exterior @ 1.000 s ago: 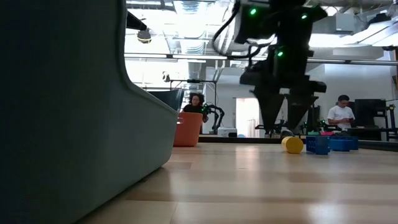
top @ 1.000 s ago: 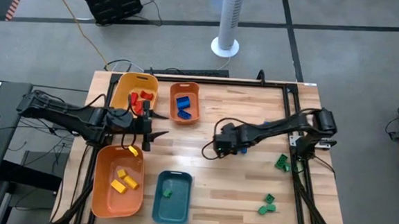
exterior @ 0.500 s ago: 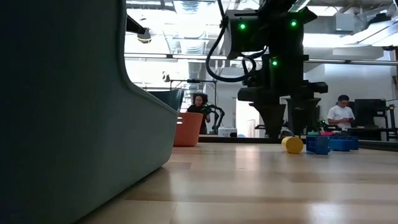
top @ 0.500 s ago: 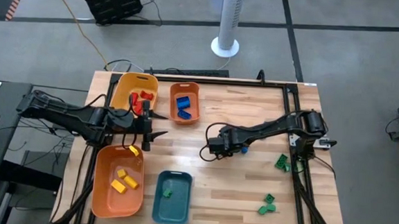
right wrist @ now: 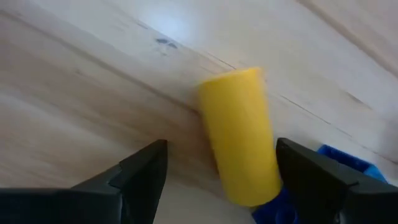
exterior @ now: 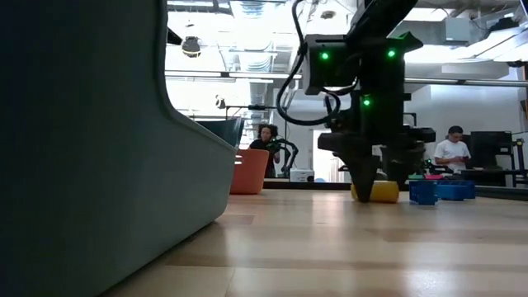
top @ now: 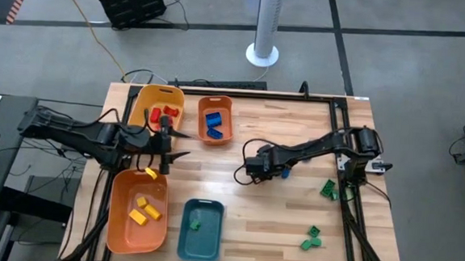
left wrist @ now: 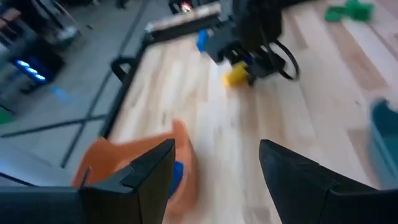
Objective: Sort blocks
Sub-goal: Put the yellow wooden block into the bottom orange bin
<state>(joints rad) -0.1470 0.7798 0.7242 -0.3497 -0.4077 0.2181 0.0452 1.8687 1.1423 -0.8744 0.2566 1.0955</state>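
Right tool (right wrist: 217, 168) wide open, fingers straddling a yellow block (right wrist: 241, 134) on the table (top: 292, 207), not yet gripping.

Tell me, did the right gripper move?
Yes. The right gripper dropped toward the table, and now straddles the yellow block in the low view.

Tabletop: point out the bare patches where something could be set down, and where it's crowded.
Free: the wood between the teal tray and the green blocks, and between the small orange tray and the table's right rail. Crowded: the left side with its trays and left gripper, and around the right gripper.
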